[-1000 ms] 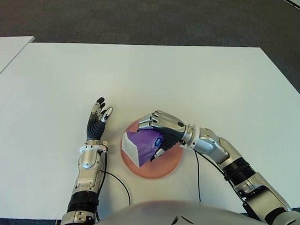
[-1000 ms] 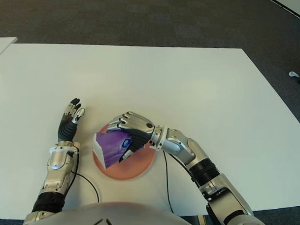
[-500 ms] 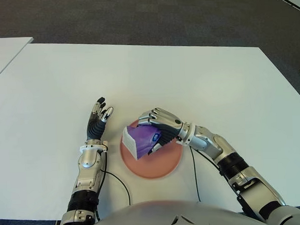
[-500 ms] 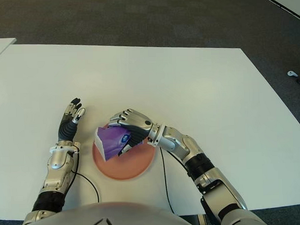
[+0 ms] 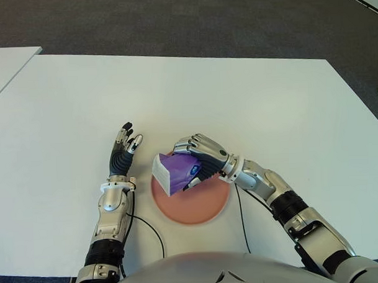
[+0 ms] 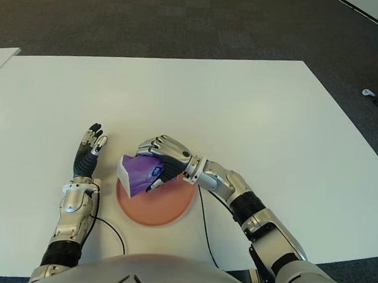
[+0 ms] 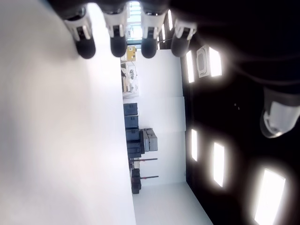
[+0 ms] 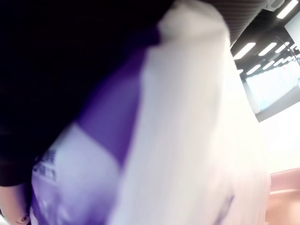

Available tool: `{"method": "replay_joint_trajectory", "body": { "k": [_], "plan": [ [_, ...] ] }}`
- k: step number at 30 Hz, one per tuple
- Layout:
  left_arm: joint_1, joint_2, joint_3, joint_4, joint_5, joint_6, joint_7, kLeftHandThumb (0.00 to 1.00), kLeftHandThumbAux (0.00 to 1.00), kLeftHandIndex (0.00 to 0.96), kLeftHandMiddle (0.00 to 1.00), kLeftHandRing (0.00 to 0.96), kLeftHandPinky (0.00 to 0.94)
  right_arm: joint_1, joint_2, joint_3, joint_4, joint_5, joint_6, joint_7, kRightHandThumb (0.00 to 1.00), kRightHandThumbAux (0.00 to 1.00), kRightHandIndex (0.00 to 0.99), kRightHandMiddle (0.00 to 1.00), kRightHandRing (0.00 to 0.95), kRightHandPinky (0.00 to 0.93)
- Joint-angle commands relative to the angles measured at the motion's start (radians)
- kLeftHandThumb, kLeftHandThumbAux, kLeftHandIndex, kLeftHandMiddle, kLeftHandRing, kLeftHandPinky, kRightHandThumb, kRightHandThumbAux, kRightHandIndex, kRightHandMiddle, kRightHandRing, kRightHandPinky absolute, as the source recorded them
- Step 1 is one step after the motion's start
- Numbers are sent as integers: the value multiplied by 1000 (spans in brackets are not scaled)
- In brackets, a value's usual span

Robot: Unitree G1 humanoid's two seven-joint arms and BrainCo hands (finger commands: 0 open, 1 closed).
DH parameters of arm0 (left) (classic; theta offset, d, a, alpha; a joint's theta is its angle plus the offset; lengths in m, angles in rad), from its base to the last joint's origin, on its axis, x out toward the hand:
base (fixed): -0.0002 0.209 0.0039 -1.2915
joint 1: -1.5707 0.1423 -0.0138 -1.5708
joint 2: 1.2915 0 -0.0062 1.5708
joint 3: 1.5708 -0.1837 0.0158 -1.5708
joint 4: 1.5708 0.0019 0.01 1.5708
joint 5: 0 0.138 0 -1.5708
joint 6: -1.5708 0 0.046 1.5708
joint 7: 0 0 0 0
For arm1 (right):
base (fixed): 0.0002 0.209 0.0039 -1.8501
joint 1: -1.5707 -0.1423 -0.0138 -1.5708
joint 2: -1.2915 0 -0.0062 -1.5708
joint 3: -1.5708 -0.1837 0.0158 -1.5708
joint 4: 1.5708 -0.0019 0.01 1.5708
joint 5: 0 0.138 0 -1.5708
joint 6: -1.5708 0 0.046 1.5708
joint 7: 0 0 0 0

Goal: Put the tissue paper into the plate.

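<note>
A purple and white tissue pack is held over the far left part of the pink plate, which sits near the table's front edge. My right hand is shut on the pack, fingers curled over its top; the pack fills the right wrist view. Whether the pack touches the plate I cannot tell. My left hand shows just left of the plate, fingers spread and holding nothing; its fingertips point along the table.
The white table stretches wide beyond and to both sides of the plate. A second white table stands at the far left. Black cables run from the arms toward the front edge on each side of the plate. Dark carpet lies behind.
My right hand has carried the tissue pack a little away from me and to the left, toward the plate's far left rim. The left hand has stayed put.
</note>
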Motion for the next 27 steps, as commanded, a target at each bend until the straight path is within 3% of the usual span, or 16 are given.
{"method": "replay_joint_trajectory", "body": {
  "k": [1,4,10,27],
  "plan": [
    [13,2,3,12,14,6,17,351,394,0,0,0,0,-13,-57,29,-50,-87,38,68,307,497,137,147,161,143],
    [10,3,4,19,10,8,14,344,392,0,0,0,0,-14,-76,37,-77,-108,59,102,184,422,44,48,52,46],
    [7,8,4,30,3,1,1,331,400,0,0,0,0,2,-88,33,-112,-103,78,109,89,336,4,5,5,4],
    [-3,17,2,62,1,-25,-3,322,419,0,0,0,0,23,-101,31,-147,-89,88,115,47,321,0,0,0,0]
  ]
}}
